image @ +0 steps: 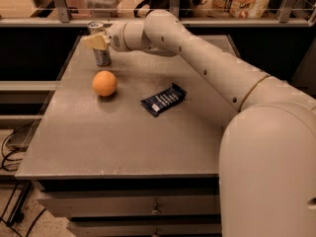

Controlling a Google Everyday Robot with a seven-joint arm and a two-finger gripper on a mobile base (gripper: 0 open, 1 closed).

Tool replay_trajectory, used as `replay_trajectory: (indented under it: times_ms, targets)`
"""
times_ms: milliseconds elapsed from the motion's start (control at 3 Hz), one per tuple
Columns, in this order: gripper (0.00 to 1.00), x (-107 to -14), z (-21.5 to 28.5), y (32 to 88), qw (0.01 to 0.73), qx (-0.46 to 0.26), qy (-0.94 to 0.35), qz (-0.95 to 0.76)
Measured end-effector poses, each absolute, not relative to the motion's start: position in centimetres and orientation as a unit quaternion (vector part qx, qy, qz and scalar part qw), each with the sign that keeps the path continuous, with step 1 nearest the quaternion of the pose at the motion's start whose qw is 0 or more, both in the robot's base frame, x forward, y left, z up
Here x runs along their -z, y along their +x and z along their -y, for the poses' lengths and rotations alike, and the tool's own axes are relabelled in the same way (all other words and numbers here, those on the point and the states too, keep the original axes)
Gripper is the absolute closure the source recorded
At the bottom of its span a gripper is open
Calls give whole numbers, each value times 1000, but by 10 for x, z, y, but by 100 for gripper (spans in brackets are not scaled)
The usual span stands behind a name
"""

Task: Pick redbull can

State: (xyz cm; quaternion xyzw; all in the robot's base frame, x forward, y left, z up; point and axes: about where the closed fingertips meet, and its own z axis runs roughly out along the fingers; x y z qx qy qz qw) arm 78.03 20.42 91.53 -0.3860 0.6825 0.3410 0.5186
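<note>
Redbull can stands upright right at my gripper, near the far edge of the table. The cream end of the gripper lies across the can's upper half, so only its shiny top rim shows above me and its lower body below me. Whether my jaws are apart around the can or already clamped on it, I cannot tell. The can's base appears to rest on the tabletop. I therefore judge the reach to be done and the grasp to be either closing or about to close. The lift, which is what makes this a pick, is not yet done. Just in front of my jaws, toward the table's near edge, sits the orange, close to the can but apart from it; I do not expect it to hinder a straight lift. Farther out the same way, and off toward my arm's side, lies the dark blue snack-bar wrapper, well apart from the jaws and no part of this job. My arm stretches back from the gripper over the table's other side.
</note>
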Motion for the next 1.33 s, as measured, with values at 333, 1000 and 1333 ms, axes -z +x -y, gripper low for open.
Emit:
replay_trajectory:
  times_ms: [333,1000,1333]
  targets:
    - [64,-929,-195,777,532,-320,-386,-683]
    - [100,-1018,-117,748,602,-241,-396,-651]
    - [100,-1021,-104,748,607,-231,-395,-650]
